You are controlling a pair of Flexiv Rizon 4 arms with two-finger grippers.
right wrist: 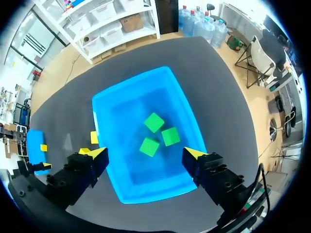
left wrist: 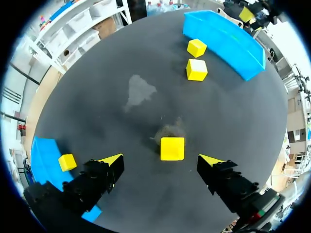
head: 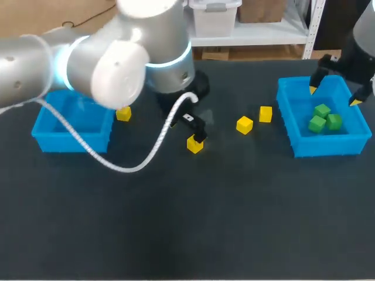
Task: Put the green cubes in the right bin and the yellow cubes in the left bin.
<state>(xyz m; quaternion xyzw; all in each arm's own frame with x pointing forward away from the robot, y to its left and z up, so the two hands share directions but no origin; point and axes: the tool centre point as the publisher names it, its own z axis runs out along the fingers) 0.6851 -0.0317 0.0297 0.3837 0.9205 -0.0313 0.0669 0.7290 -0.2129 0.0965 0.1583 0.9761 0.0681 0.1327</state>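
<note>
My left gripper hangs open low over the table, and a yellow cube lies just ahead between its fingers, untouched. Two more yellow cubes rest left of the right bin. Another yellow cube sits beside the left bin. Over the right bin my right gripper stands open and holds nothing. Three green cubes lie on the floor of that bin.
My left arm's large elbow and its white cable hide part of the left bin and the table behind it. Dark bare table stretches across the front.
</note>
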